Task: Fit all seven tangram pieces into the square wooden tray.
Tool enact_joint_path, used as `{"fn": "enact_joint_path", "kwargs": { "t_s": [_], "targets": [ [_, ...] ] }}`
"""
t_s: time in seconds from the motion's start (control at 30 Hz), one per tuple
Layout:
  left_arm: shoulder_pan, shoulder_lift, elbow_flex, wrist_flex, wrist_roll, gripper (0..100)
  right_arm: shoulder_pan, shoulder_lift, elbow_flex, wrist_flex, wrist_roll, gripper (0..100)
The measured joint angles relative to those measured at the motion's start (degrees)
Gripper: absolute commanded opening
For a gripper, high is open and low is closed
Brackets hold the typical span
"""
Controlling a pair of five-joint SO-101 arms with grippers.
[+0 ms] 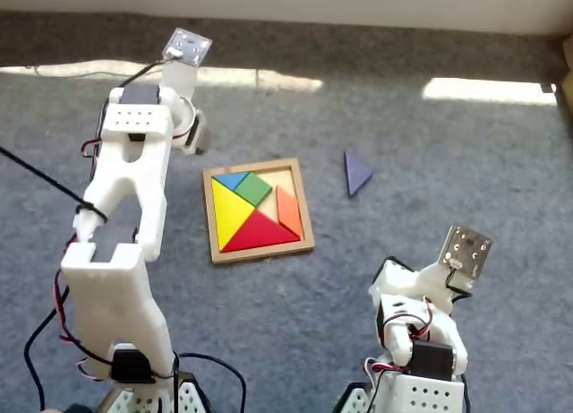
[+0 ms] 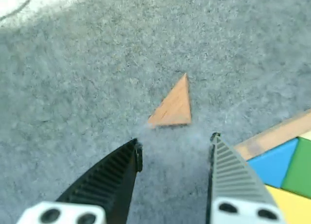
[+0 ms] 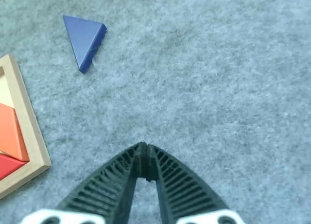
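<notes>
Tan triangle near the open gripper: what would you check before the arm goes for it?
1. Left gripper open: ok.
2. Tan triangle lies flat on the carpet, just ahead of that gripper and apart from the tray: ok.
3. Tray has bare floor near one corner for more pieces: ok.
4. Right gripper shut, over carpet, clear of the tray: ok.
5. Triangle's turn matches the gap: cannot tell.
6. All seven pieces in: not ok; the dark blue triangle lies outside too.
</notes>
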Motion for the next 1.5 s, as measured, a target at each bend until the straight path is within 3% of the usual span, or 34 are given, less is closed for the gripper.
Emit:
{"fn": "enact_joint_path", "kwargs": {
  "t_s": [0.37,0.53,0.73,1.0,1.17,1.5],
  "targets": [
    [0.18,14.95,-14.07,0.00,-4.04,22,0.00,0.00,0.00,0.00,0.00,0.4],
    [0.18,18.29,-15.56,-0.18,-6.68,21,0.00,0.00,0.00,0.00,0.00,0.4],
    [0.44,20.92,-16.88,-0.18,-9.93,11,0.00,0.00,0.00,0.00,0.00,0.4],
    [1.05,21.54,-17.14,0.35,-12.57,11,0.00,0.00,0.00,0.00,0.00,0.4],
    [1.05,21.71,-20.92,6.15,-12.75,11,0.00,0.00,0.00,0.00,0.00,0.4],
    [3.52,16.70,-27.78,27.34,-15.38,11,0.00,0.00,0.00,0.00,0.00,0.4]
  ]
}}
